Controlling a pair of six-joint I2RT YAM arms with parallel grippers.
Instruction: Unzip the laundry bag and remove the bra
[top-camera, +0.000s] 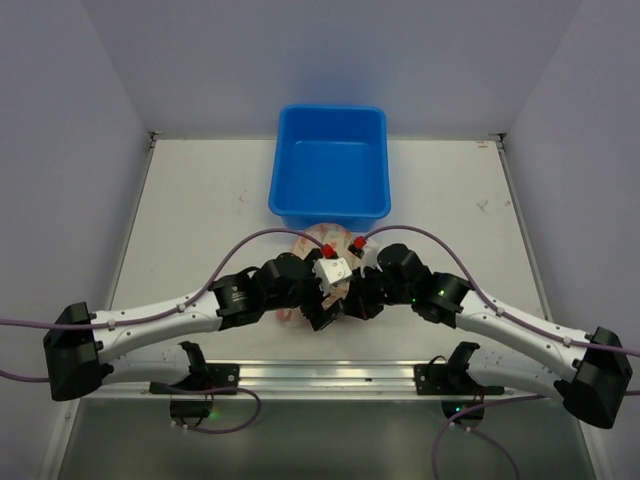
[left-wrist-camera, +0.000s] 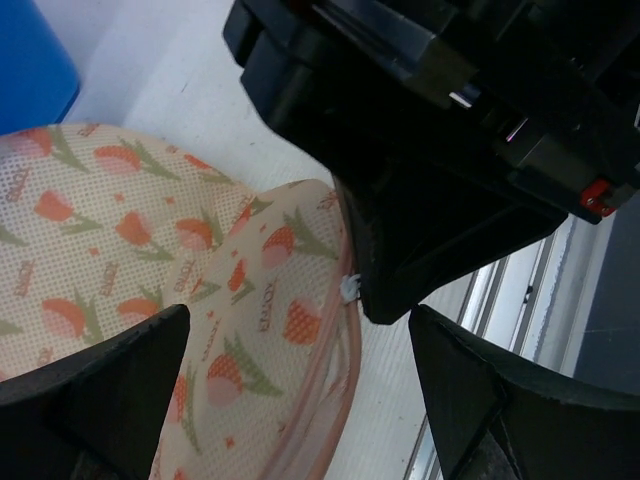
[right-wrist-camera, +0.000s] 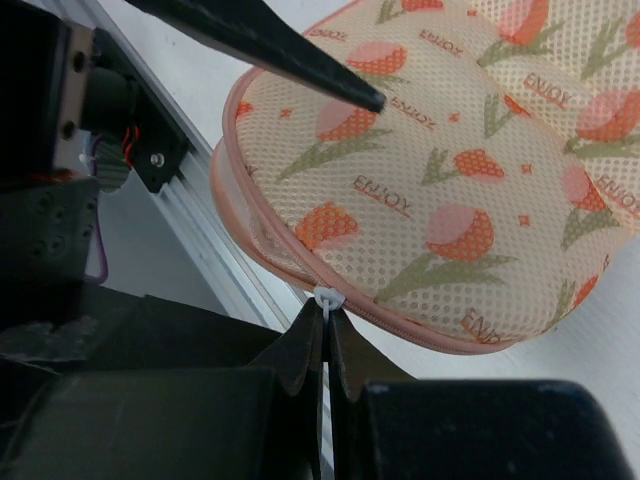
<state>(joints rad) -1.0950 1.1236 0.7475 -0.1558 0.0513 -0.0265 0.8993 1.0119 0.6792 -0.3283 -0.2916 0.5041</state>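
Position of task item: the laundry bag (top-camera: 303, 243) is partly lifted off the white table (top-camera: 200, 200), just below the blue tub (top-camera: 330, 165) in the overhead view, near the middle of the frame. Both arms meet over it there and hide most of it. Only a small patch of cream and orange print shows at the upper left of the cluster of grippers.

Right gripper (right-wrist-camera: 327, 335): clenched. In the right wrist view its two fingers come up from the bottom centre of the frame with their tips pressed together. They pinch the small white zipper pull (right-wrist-camera: 327, 298), which sits on the pink zipper edging at the lower rim of the bag. The bag fills the upper right of that frame, its mesh printed with orange tulips and lettering. Left of the pull the edging appears doubled. Whether the zip is parted there cannot be told.

Left gripper (left-wrist-camera: 300, 340): released. In the left wrist view its fingers (left-wrist-camera: 100, 390) stand wide apart at the lower left and lower right corners and grasp nothing. The bag's rounded end lies beneath them, at centre left of the frame. The black body of the right gripper fills the upper right, with its tip at the bag's edge beside the white pull. One pointed black fingertip of the left gripper enters the right wrist view from the top and hovers over the bag's upper left part. Contact with the fabric cannot be confirmed.

An aluminium rail (right-wrist-camera: 200, 230) runs along the table edge just beside the bag.
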